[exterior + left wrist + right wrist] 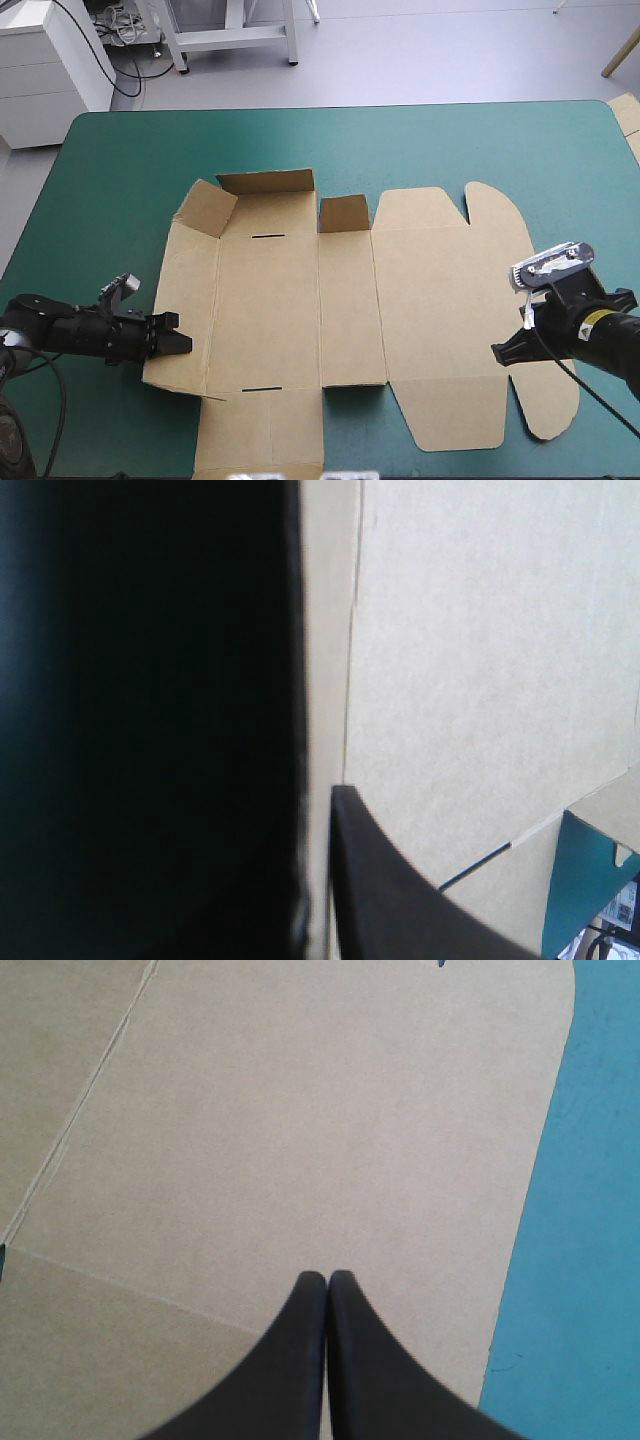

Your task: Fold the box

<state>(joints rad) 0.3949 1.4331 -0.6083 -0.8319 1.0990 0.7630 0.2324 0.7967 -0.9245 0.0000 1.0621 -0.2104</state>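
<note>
The brown box (pixel 350 300) lies as a mostly flat cut sheet across the middle of the teal-green cover (pixel 120 170). Three small flaps (pixel 265 182) along its far side stand raised. My left gripper (pixel 185 343) is at the sheet's left edge, shut on the box. In the left wrist view a strip of board (pixel 480 680) runs between the fingers of that gripper (pixel 318 800). My right gripper (pixel 505 352) hovers over the rounded lid panel at the right. In the right wrist view its gripper (pixel 327 1275) is shut, with plain board (pixel 300 1110) under it.
Bare cover (pixel 590 1210) shows just beyond the lid panel's rounded edge and along the table's far side. Pale board pieces (pixel 630 115) lie at the table's far right edge. A white cabinet (pixel 50 60) stands beyond the far left corner.
</note>
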